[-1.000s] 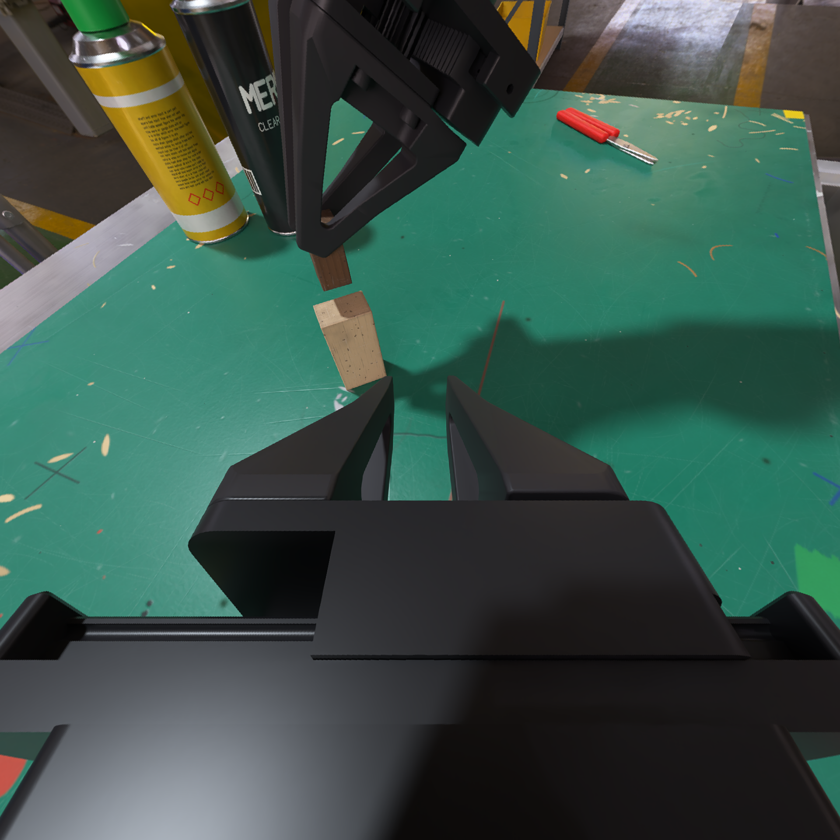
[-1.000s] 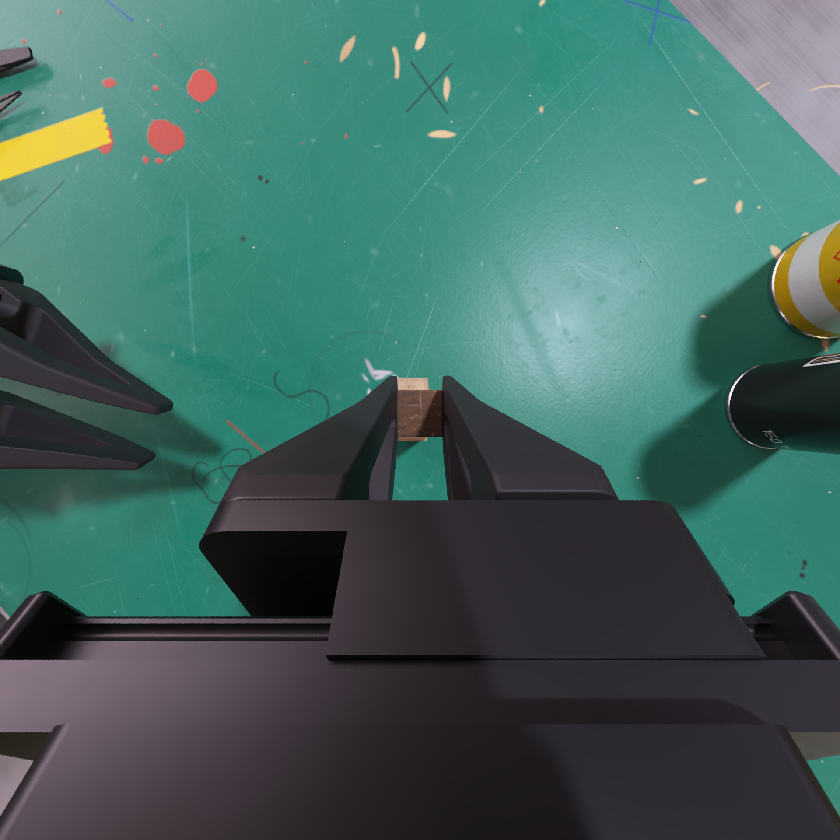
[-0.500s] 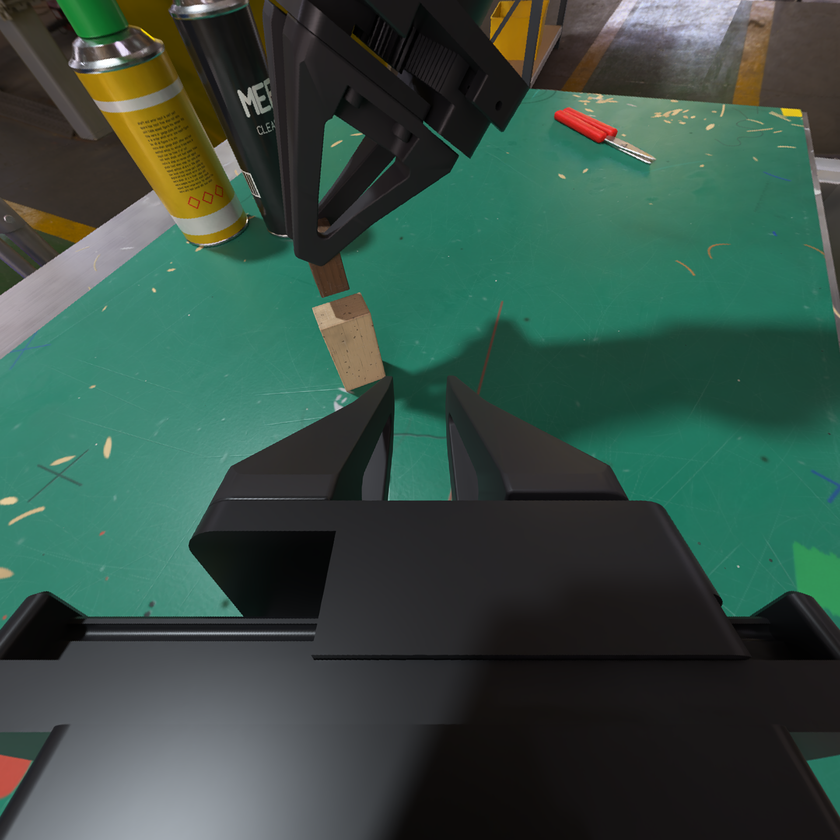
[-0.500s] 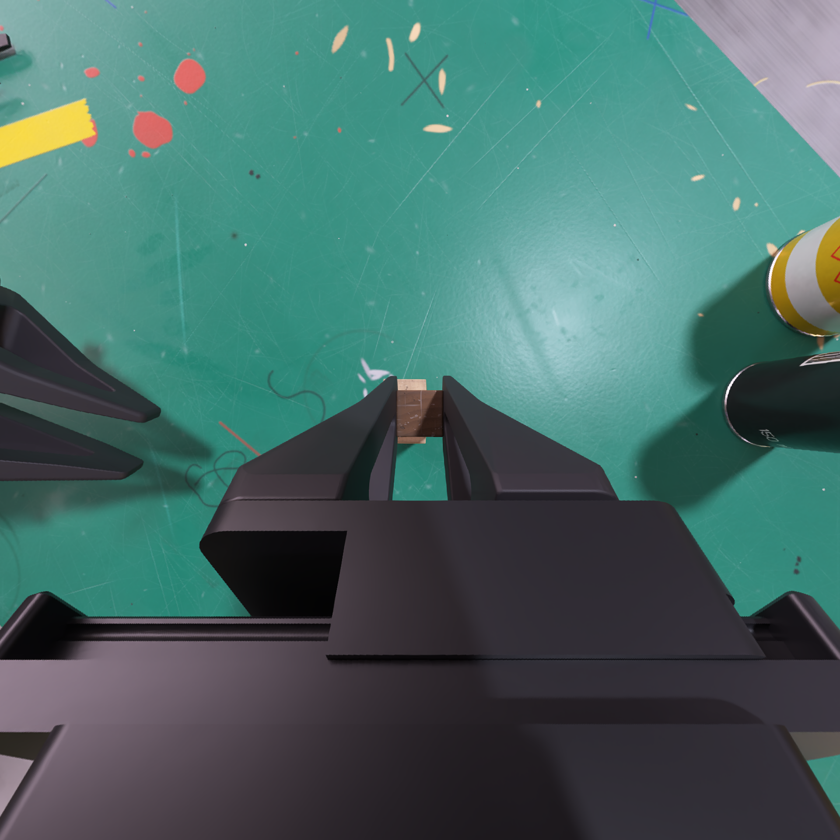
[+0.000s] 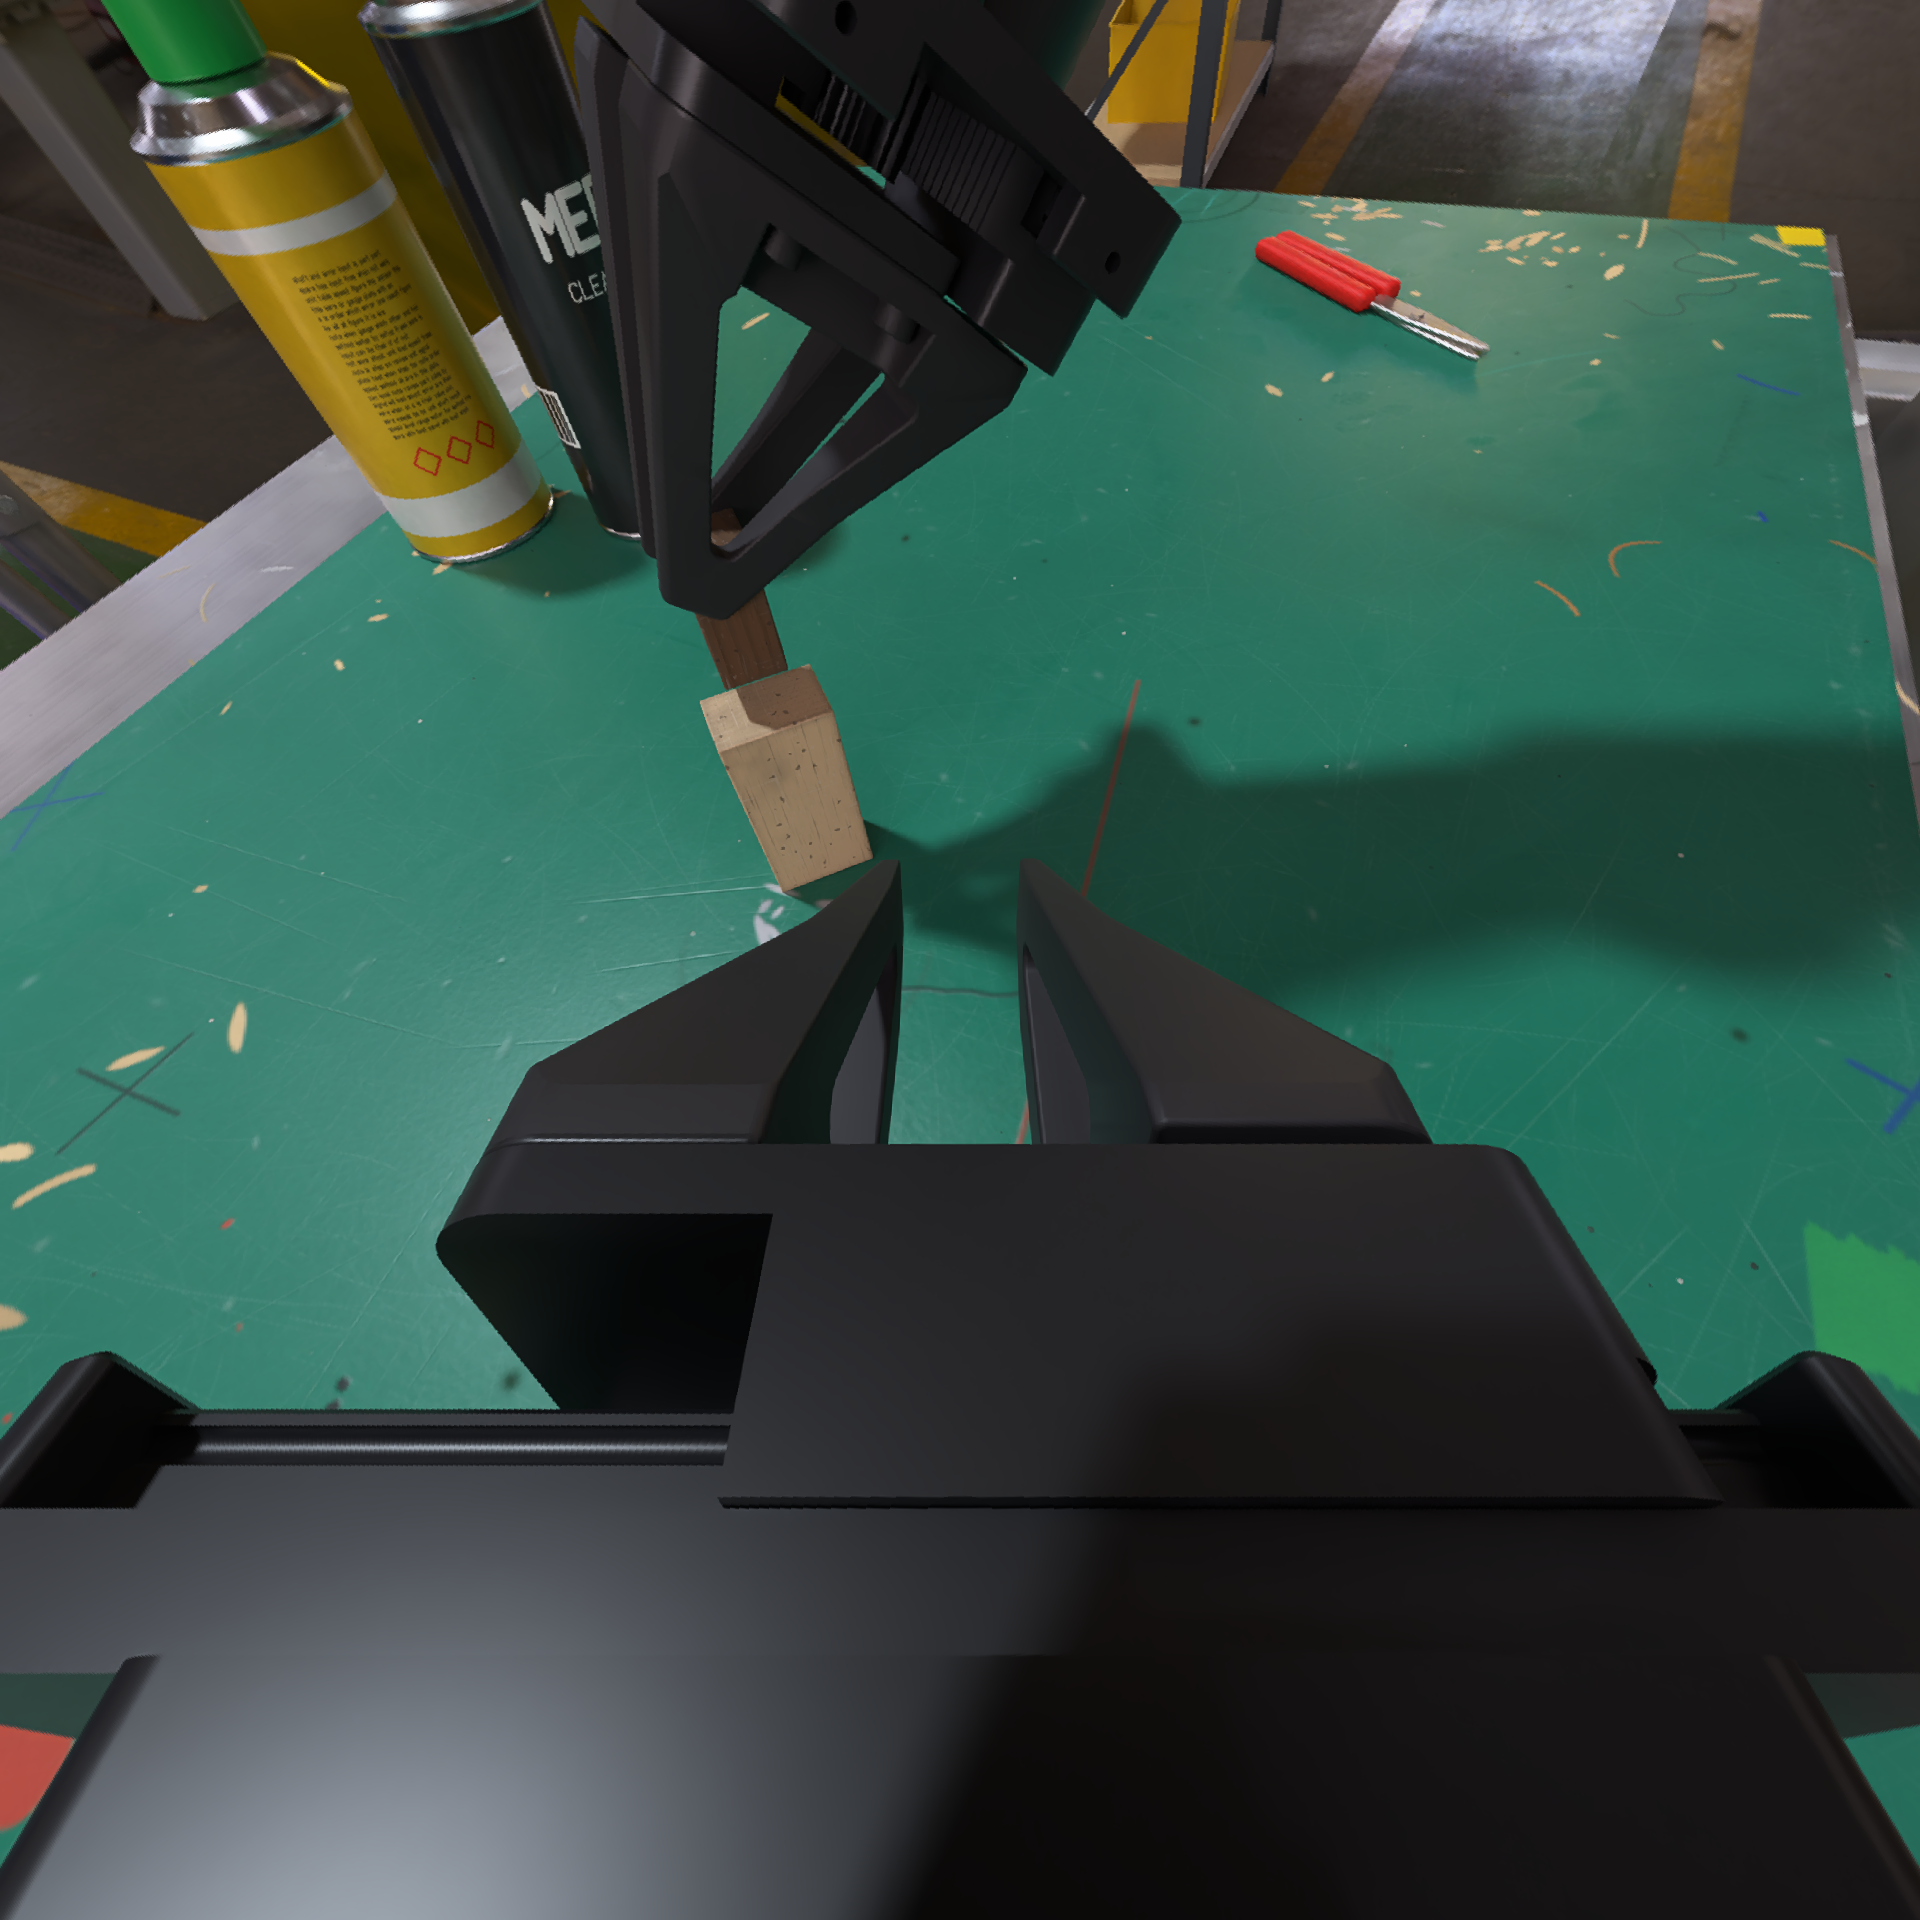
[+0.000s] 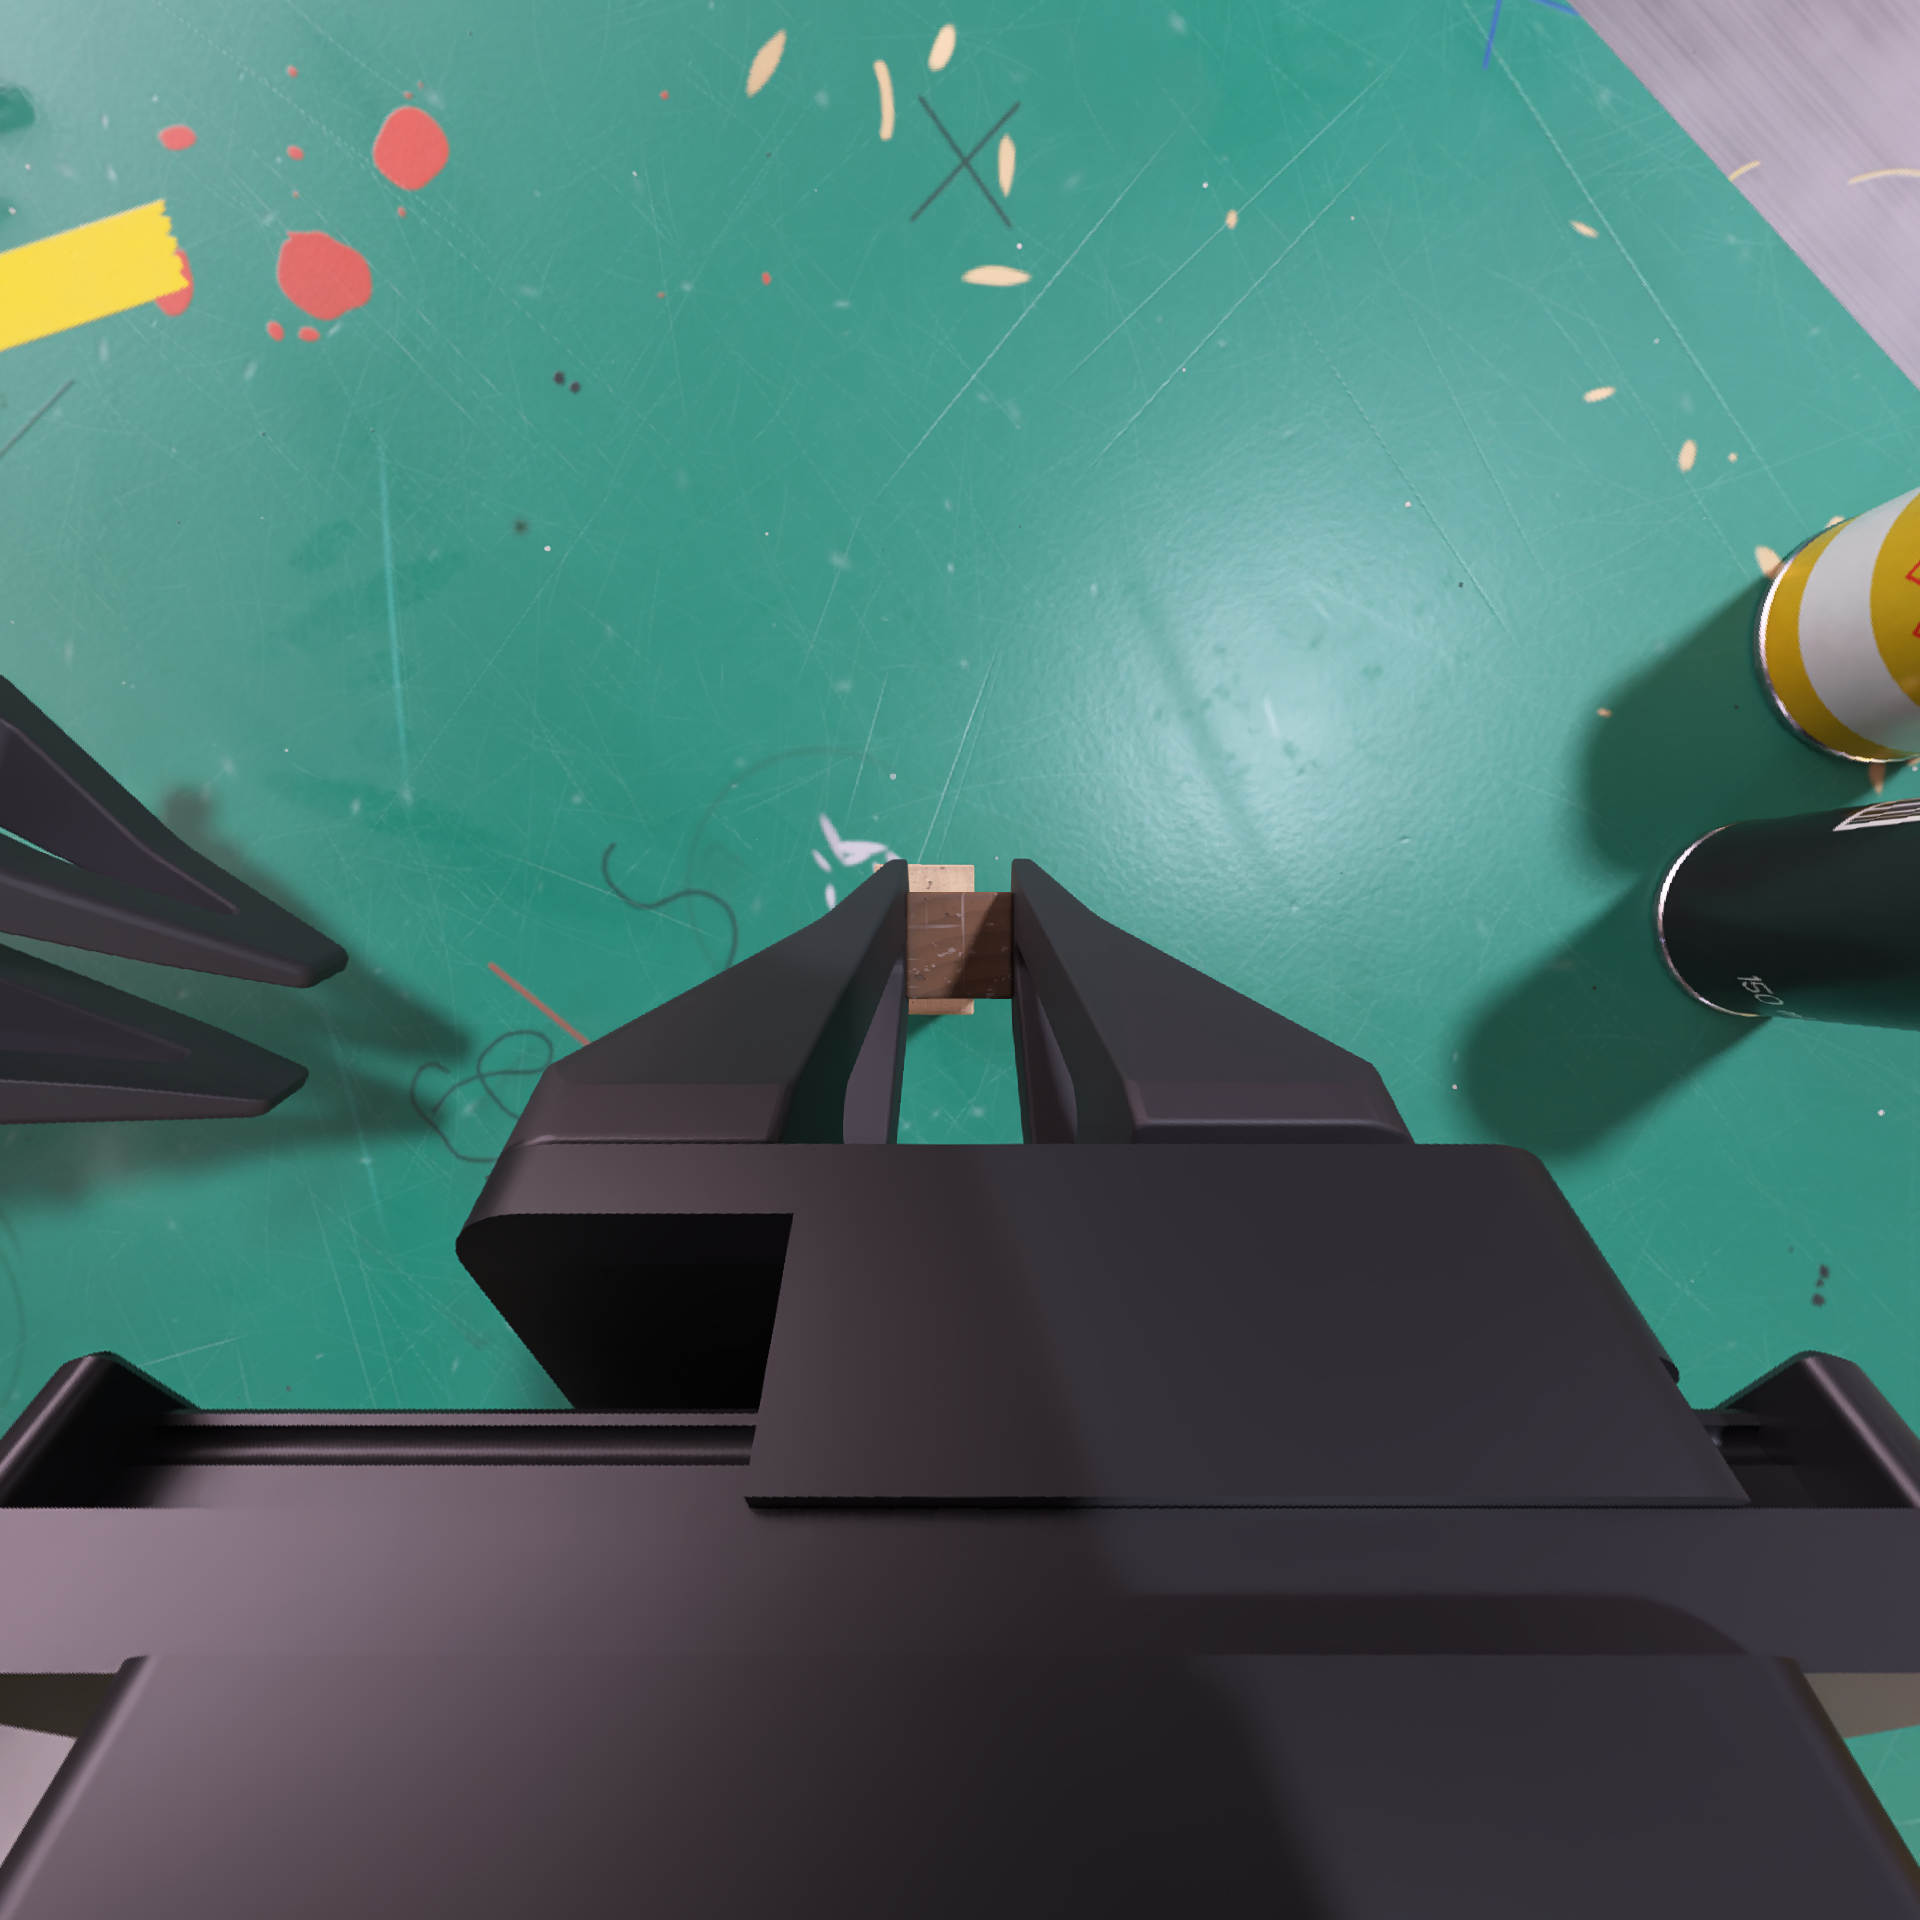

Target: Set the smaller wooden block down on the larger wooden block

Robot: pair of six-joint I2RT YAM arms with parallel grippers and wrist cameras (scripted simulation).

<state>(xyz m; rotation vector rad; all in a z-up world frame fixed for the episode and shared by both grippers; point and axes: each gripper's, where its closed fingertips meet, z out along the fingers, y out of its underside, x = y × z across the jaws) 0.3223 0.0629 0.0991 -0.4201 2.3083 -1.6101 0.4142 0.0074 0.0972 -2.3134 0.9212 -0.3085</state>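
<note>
**Two blocks almost stacked, not yet released**

Nearest you, the left gripper idles low over the desk, jaws slightly spread on nothing. Just beyond stands the larger wooden block, pale and upright. Above it the right gripper pinches the smaller wooden block, whose lower end looks to meet the pale top near one corner. Release off-centre and it could tip off, or knock the tall block over. Whether the two truly touch is hard to tell; the jaws hide the dark block's upper end.
</note>
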